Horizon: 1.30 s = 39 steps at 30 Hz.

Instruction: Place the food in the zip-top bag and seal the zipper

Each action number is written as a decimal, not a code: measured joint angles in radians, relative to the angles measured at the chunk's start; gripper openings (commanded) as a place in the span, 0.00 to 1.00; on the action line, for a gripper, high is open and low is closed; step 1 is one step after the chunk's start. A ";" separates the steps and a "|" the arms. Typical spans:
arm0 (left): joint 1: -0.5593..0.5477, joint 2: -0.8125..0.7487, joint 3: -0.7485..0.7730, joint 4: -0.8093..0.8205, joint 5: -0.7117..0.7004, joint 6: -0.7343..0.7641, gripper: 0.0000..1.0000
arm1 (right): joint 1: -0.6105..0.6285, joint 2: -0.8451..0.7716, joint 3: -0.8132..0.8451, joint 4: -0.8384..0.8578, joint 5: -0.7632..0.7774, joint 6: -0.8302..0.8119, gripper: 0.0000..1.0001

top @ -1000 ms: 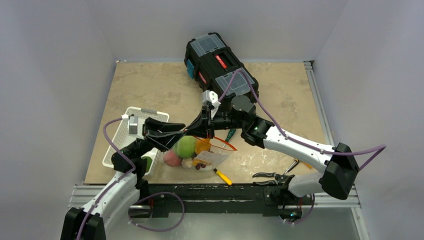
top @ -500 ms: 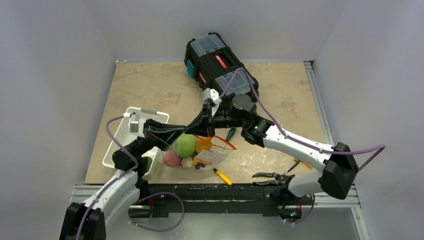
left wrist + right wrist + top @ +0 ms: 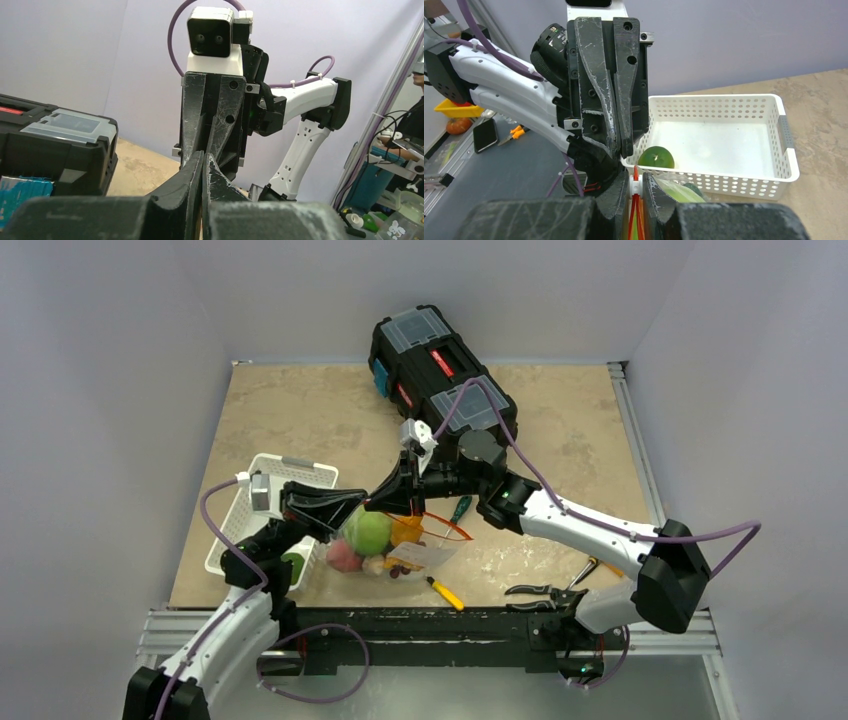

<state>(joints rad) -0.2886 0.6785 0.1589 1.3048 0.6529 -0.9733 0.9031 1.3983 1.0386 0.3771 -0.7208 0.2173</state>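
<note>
Zip-top bag (image 3: 425, 558) slumps near the front edge of the table (image 3: 300, 410), between the two arms, at what we read as the sealing stage. Black toolbox (image 3: 440, 365) sits well back, out of the way. White basket (image 3: 232, 530) stands just L of the bag w/ one green round fruit (image 3: 656, 157) in it, so by our reading the loading isn't complete.

The left gripper (image 3: 202, 159) and right gripper (image 3: 636, 181) meet tip to tip over the bag's mouth. Inside the bag are cabbage (image 3: 370, 532), carrot (image 3: 406, 530), peach (image 3: 343, 556) and grapes (image 3: 403, 571); their weight prob. pins the floppy plastic while the mouth is lifted. Yellow screwdriver (image 3: 447, 593) & pliers (image 3: 535, 591) lie near the front edge, apart from both arms.

R fingers are clamped on the zipper (image 3: 634, 222), right at its white tab (image 3: 636, 190). We take it that's to keep the strip taut & lined up. L fingers are pressed flat together; whether any plastic is pinched between them we can't tell.

Vs. a sec ago: L jaws, then partly apart, have closed, and both wrists have edged slightly L. Bag & food haven't shifted.
</note>
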 measured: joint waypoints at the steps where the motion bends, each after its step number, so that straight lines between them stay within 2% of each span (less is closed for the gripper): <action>1: 0.000 -0.016 0.000 -0.027 -0.005 0.009 0.06 | 0.000 0.000 0.000 0.000 0.000 0.000 0.00; 2: 0.000 -0.033 0.000 -0.050 -0.006 0.019 0.16 | 0.000 0.000 0.000 0.000 0.000 0.000 0.00; 4: 0.000 -0.044 0.000 -0.068 -0.005 0.034 0.29 | 0.000 0.000 0.000 0.000 0.000 -0.001 0.00; 9: 0.000 -0.026 -0.008 -0.068 0.005 0.041 0.44 | -0.001 -0.003 0.000 -0.001 -0.002 -0.001 0.00; 13: 0.000 -0.034 -0.016 -0.077 0.018 0.046 0.68 | -0.001 -0.011 0.000 -0.008 -0.003 -0.012 0.00; 17: 0.000 -0.128 -0.012 -0.214 0.058 0.125 0.71 | -0.001 -0.013 0.000 -0.043 -0.001 -0.047 0.00; 22: 0.000 -0.336 0.105 -0.708 0.086 0.399 0.74 | -0.001 -0.013 0.025 -0.114 0.003 -0.079 0.00; 26: 0.000 -0.425 0.172 -0.924 0.087 0.550 0.72 | -0.001 -0.013 0.040 -0.140 0.005 -0.096 0.00; 32: 0.000 -0.353 0.255 -1.255 0.119 0.726 0.77 | -0.001 -0.013 0.060 -0.179 0.004 -0.116 0.00; 35: 0.000 -0.295 0.273 -1.341 0.156 0.777 0.76 | -0.001 -0.011 0.072 -0.192 0.000 -0.124 0.00; 37: 0.000 -0.256 0.273 -1.347 0.179 0.783 0.71 | -0.001 -0.006 0.080 -0.198 -0.006 -0.127 0.00; 39: 0.000 -0.212 0.273 -1.318 0.200 0.774 0.59 | -0.001 0.004 0.091 -0.199 -0.011 -0.129 0.00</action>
<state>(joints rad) -0.2890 0.4660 0.4320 -0.0132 0.8524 -0.1993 0.9020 1.4021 1.1297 0.1783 -0.7319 0.0883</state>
